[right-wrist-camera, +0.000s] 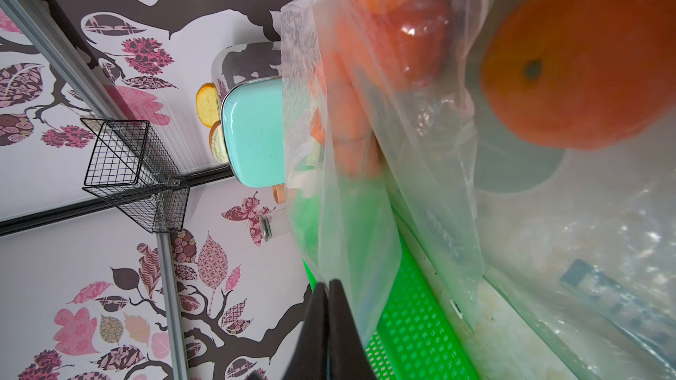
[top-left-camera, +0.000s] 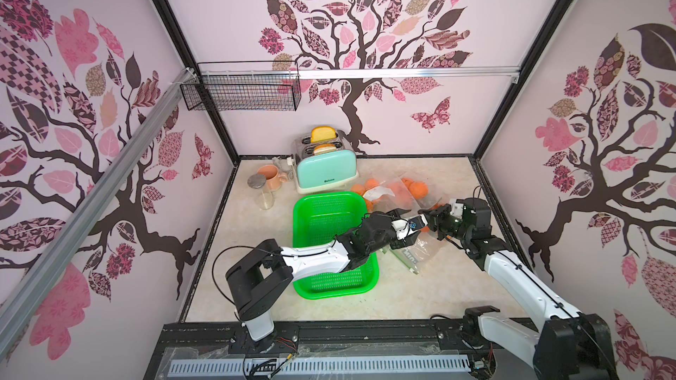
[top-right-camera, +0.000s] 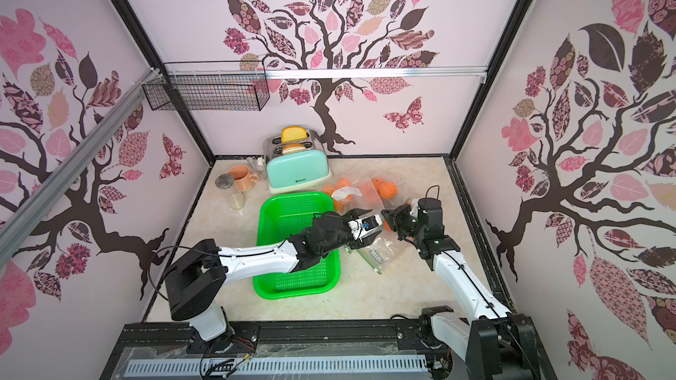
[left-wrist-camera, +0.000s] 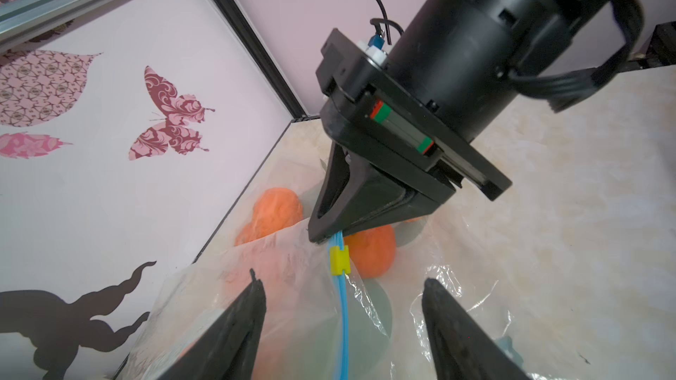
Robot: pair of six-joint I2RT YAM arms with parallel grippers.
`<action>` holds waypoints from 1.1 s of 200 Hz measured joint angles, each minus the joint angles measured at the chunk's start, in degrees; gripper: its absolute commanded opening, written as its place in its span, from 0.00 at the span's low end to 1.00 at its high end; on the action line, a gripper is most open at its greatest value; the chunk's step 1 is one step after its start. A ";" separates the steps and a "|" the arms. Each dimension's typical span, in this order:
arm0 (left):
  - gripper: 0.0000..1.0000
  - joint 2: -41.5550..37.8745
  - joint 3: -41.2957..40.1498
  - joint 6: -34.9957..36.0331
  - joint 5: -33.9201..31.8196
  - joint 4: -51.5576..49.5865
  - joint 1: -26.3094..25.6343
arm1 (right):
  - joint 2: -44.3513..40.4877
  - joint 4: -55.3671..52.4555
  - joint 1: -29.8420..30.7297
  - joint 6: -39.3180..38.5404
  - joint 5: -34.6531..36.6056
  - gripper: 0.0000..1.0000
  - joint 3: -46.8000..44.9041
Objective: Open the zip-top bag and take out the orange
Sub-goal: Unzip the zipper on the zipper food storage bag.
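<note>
The clear zip-top bag (left-wrist-camera: 292, 308) has a blue zip strip (left-wrist-camera: 344, 316) with a yellow slider (left-wrist-camera: 340, 261). The strip runs up between the fingertips of my left gripper (left-wrist-camera: 340, 279), which stands open and touches neither side. My right gripper (left-wrist-camera: 323, 237) is shut on the bag's zip edge just past the slider. In the right wrist view its fingers (right-wrist-camera: 327, 286) pinch the plastic film. An orange (right-wrist-camera: 585, 67) lies inside the bag, also seen as an orange (left-wrist-camera: 373, 254) behind the slider. In both top views the two grippers (top-left-camera: 406, 215) (top-right-camera: 387, 215) meet over the bag (top-left-camera: 420, 250).
A green basket (top-left-camera: 329, 286) lies under my left arm, left of the bag. Behind stand a mint toaster (top-left-camera: 325, 169), a pink mug (top-left-camera: 270, 177) and a glass jar (top-left-camera: 265, 195). More bagged oranges (top-left-camera: 417, 188) lie at the back right. A wire basket (top-left-camera: 241, 91) hangs on the wall.
</note>
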 measured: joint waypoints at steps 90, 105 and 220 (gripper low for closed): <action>0.35 8.44 6.12 4.96 -3.21 3.74 0.61 | 0.00 0.17 0.00 0.39 -0.33 0.00 0.00; 0.34 9.38 6.71 5.99 -3.93 3.50 0.72 | 0.00 0.13 0.00 0.35 -0.35 0.00 0.00; 0.01 9.60 6.01 7.39 -4.72 4.55 0.96 | 0.48 1.38 -0.11 0.11 -0.35 0.00 0.00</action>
